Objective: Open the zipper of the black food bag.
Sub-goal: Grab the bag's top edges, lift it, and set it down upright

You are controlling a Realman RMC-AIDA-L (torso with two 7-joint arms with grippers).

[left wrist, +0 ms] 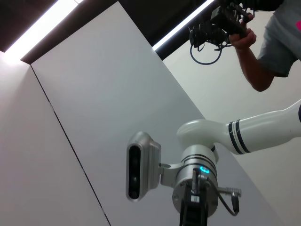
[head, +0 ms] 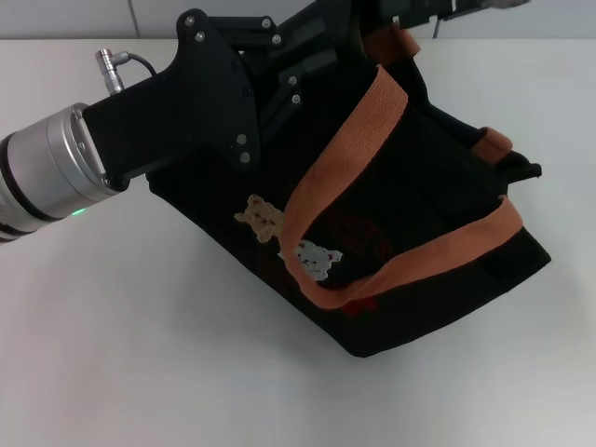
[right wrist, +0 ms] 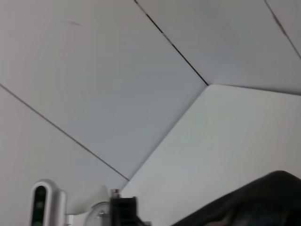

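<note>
One black food bag on white surface, tilted; two orange straps, two bear patches. Left hand at bag's top rim; gripper closed on it. Bag contents hidden.

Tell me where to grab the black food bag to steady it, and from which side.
Grip the black food bag by the bare fabric edge at its right end, probably coming in from the robot's right. The left gripper already covers the bag's far left top, and the orange handles lie slack across the front, so they would not brace it.
</note>
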